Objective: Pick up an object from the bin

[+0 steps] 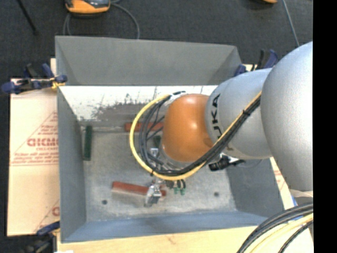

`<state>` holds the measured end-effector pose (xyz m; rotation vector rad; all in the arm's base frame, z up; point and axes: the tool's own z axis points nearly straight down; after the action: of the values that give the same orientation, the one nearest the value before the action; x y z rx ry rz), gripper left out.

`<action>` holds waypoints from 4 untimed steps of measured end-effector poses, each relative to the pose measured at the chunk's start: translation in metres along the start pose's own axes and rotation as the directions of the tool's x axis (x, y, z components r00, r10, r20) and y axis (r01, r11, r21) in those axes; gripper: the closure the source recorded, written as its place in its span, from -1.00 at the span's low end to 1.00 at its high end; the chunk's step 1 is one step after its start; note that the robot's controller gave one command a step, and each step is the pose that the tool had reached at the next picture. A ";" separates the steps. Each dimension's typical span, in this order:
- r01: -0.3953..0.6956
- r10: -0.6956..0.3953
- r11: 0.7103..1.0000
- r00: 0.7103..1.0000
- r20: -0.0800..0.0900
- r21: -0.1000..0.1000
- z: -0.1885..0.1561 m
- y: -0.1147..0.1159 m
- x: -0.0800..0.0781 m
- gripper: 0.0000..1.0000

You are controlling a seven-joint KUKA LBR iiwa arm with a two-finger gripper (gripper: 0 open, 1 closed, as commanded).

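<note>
My gripper (pixel 154 194) hangs low over the front middle of the bin floor, mostly hidden under the arm's orange cover. Its metal tip is at the right end of a long red-brown bar (pixel 128 188) that lies flat and runs off to the left. Whether the tip touches the bar I cannot tell. Just right of the gripper lie small green pieces (pixel 179 191).
A dark green stick (pixel 87 142) lies along the bin's left wall. Another red piece (pixel 138 126) shows near the back wall, partly behind the yellow cable. The arm covers part of the bin's right half.
</note>
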<state>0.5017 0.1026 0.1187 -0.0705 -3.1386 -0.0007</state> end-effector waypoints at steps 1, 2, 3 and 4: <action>-0.033 0.033 0.999 0.999 0.007 -0.001 0.001 -0.007 -0.018 -1.00; -0.140 0.140 0.990 0.990 0.013 -0.005 0.044 0.004 -0.004 -1.00; -0.138 0.138 0.990 0.990 0.005 -0.002 0.036 0.001 -0.005 1.00; -0.138 0.138 0.990 0.990 0.005 -0.002 0.036 0.001 -0.005 1.00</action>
<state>0.5066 0.1036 0.0824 -0.2884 -3.1310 -0.0026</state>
